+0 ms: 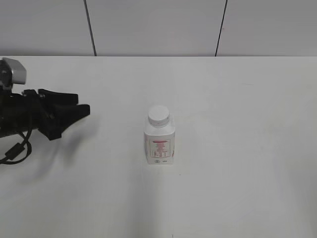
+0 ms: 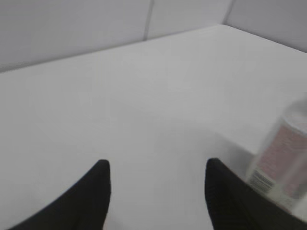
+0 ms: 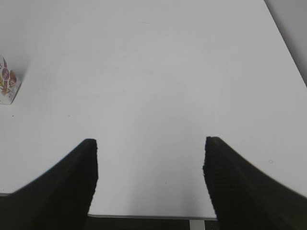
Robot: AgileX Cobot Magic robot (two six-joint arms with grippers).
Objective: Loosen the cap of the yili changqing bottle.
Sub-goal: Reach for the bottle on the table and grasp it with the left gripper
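The yili changqing bottle [image 1: 160, 142] stands upright in the middle of the white table, its red-printed label facing the camera. Its round white cap [image 1: 159, 115] sits on the neck. My left gripper [image 1: 74, 110] is open and empty at the left, well apart from the bottle. In the left wrist view the bottle [image 2: 283, 163] shows blurred at the right edge, beside the open jaws [image 2: 156, 167]. My right gripper [image 3: 149, 143] is open and empty over the table's near edge; it is out of the exterior view. A corner of the bottle [image 3: 7, 86] shows at the far left of the right wrist view.
The white table [image 1: 237, 124] ends at a grey panelled wall [image 1: 158, 25] at the back. The table's front edge [image 3: 144, 216] lies just below my right jaws.
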